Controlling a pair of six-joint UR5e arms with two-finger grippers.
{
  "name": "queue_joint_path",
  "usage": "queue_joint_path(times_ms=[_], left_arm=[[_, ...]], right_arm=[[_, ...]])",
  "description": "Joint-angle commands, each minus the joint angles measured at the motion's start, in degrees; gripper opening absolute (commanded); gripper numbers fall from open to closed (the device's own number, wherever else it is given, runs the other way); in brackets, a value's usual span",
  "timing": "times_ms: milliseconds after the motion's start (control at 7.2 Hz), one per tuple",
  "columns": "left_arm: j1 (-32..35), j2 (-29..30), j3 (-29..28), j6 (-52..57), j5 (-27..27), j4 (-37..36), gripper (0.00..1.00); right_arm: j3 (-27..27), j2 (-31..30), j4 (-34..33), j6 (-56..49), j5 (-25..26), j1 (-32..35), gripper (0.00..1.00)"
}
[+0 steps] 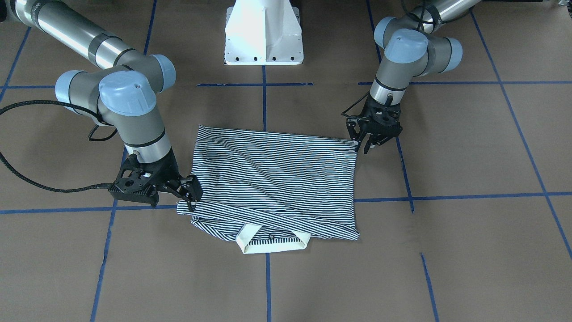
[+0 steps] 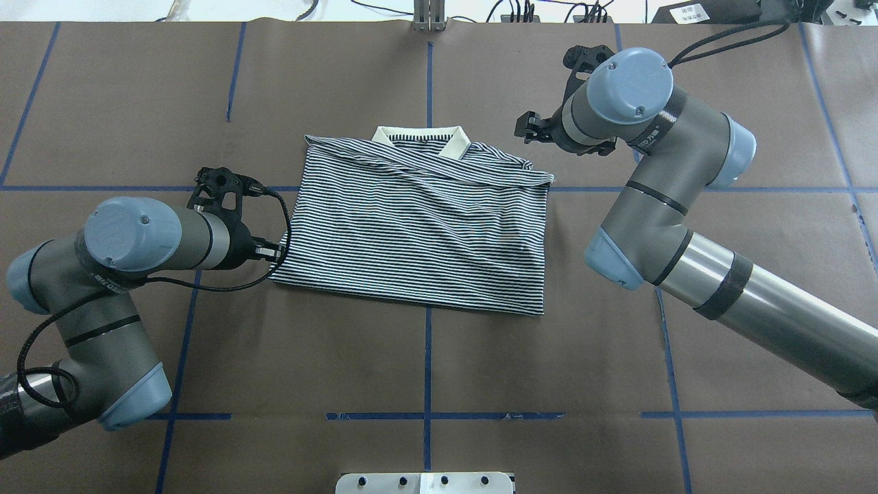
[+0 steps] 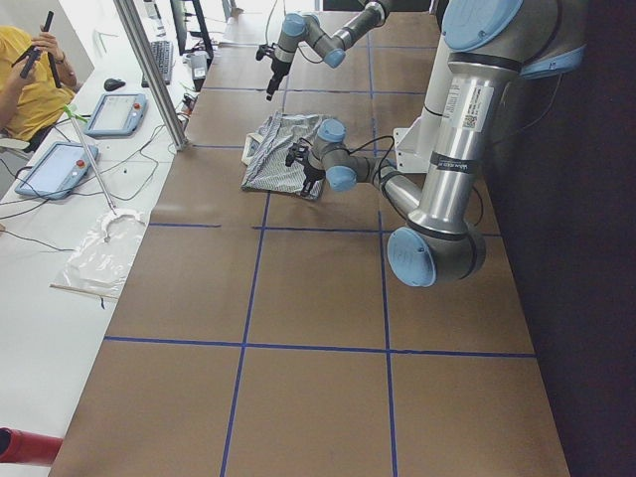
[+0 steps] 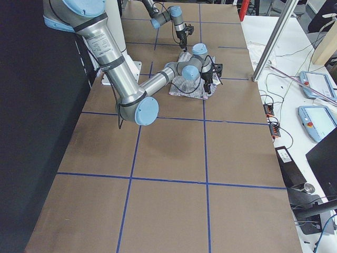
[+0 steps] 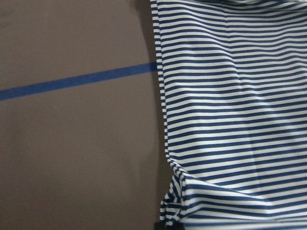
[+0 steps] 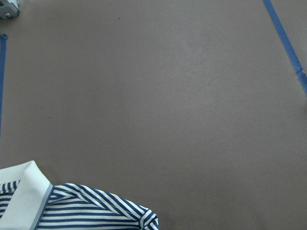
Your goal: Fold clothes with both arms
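Observation:
The striped polo shirt [image 1: 277,179] [image 2: 418,233] lies flat on the brown table, sleeves folded in across the chest. Its cream collar [image 2: 418,136] [image 1: 272,243] is on the side away from the robot. My left gripper [image 1: 363,146] [image 2: 273,251] is low at the hem corner. Its wrist view shows the cloth [image 5: 230,120] puckering toward the fingers, so it looks shut on that corner. My right gripper [image 1: 193,199] [image 2: 531,130] hovers just above the collar-side shoulder corner [image 6: 144,220], open and holding nothing.
The white pedestal base [image 1: 263,33] stands on the robot's side of the shirt. Blue tape lines [image 2: 429,357] cross the brown table. A side bench with tablets [image 3: 60,164], a metal post [image 3: 149,70] and a seated person [image 3: 30,70] lies beyond the table's far edge.

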State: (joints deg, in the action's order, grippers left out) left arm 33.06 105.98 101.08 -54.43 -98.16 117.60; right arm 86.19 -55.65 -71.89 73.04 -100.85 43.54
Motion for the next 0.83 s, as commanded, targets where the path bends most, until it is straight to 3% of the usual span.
queue_joint_path(times_ms=[0,695], left_arm=[[0.3,0.4,0.1,1.1,-0.3,0.2,1.0],[0.4,-0.3,2.2,0.4,-0.6,0.3,1.0]], right_arm=[[-0.1,0.0,-0.3,0.0,-0.3,0.9,1.0],[-2.0,-0.1,-0.3,-3.8,-0.8,1.3,1.0]])
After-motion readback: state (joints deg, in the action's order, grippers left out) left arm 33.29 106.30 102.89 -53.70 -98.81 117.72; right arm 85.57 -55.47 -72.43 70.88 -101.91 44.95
